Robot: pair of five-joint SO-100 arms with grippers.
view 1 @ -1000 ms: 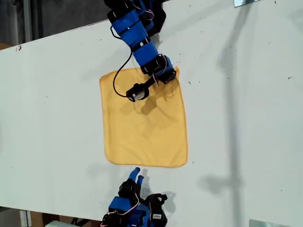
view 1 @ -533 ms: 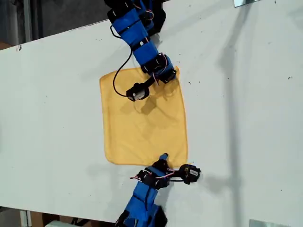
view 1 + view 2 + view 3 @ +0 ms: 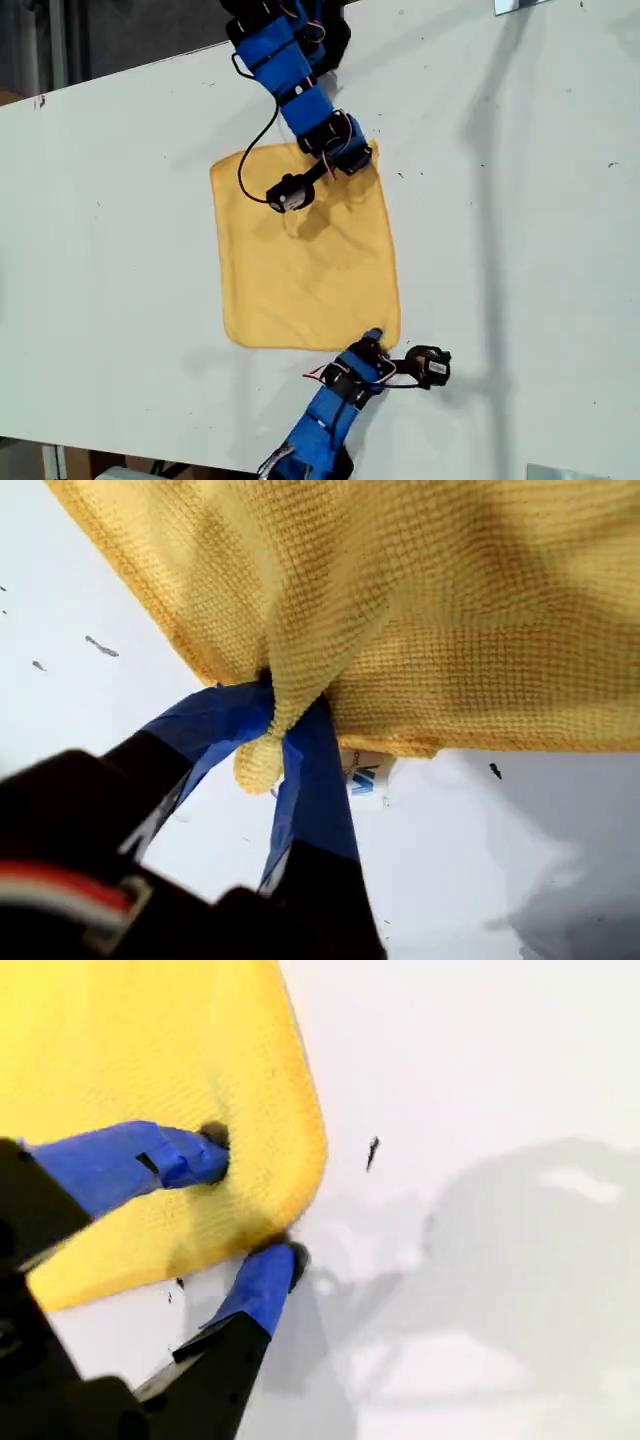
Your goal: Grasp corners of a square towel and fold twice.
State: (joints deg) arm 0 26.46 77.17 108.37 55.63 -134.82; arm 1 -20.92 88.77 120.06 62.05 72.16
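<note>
a: where's the towel (image 3: 300,260)?
b: lies spread flat on the white table (image 3: 520,250), about the middle of the exterior view, yellow-orange with a thin hem.

a: and relative to my first gripper (image 3: 355,160)?
b: sits at the 1 o'clock corner (image 3: 372,150) of the cloth in the exterior view. clamps tight on that corner in the first wrist view, with a bunched fold squeezed between the blue jaws (image 3: 280,705) and a small nub of fabric poking out past the pinch.

a: my second gripper (image 3: 375,340)?
b: reaches the 5 o'clock corner (image 3: 392,340) of the cloth in the exterior view. stands spread in the second wrist view (image 3: 255,1205), astride the rounded corner: one fingertip (image 3: 205,1152) down on the yellow fabric, the other (image 3: 285,1265) just off the hem on bare table. nothing clamped there yet.

a: any writing or brand?
b: only a small white tag (image 3: 362,777) at the hem beside the first pinch, with a blue mark on it. too small and blurred to read.
</note>
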